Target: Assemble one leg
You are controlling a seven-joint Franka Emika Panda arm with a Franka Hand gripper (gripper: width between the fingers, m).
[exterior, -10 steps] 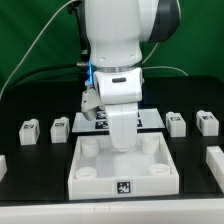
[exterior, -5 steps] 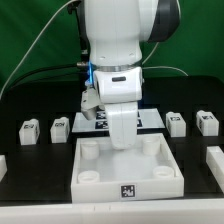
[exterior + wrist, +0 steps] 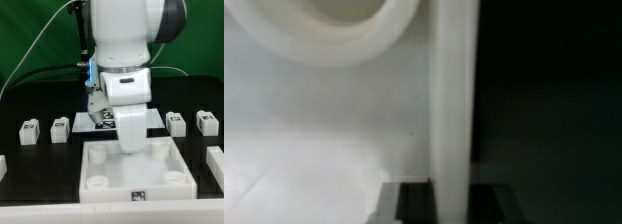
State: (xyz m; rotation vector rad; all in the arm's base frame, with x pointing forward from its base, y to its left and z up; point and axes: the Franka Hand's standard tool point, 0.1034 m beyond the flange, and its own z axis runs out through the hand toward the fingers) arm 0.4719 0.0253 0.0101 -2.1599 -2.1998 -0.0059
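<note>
My gripper [image 3: 131, 148] is shut on the far wall of the large white square panel [image 3: 105, 190], which has round corner holes and a tag on its front wall. In the wrist view the two dark fingers [image 3: 415, 204] clamp the panel's upright wall [image 3: 450, 120], with one round hole [image 3: 349, 25] beside it. Several small white tagged legs stand apart on the black table: two at the exterior view's left [image 3: 30, 131] [image 3: 60, 127] and two at its right [image 3: 176, 122] [image 3: 207, 122]. None is in the gripper.
The marker board [image 3: 84, 121] lies flat behind the arm, partly hidden by it. White pieces show at the table's left edge [image 3: 3, 163] and right edge [image 3: 215, 160]. A green wall stands behind the table.
The arm has shifted toward the exterior view's right, and the gripped panel has moved with it, to the right and nearer the front edge.
</note>
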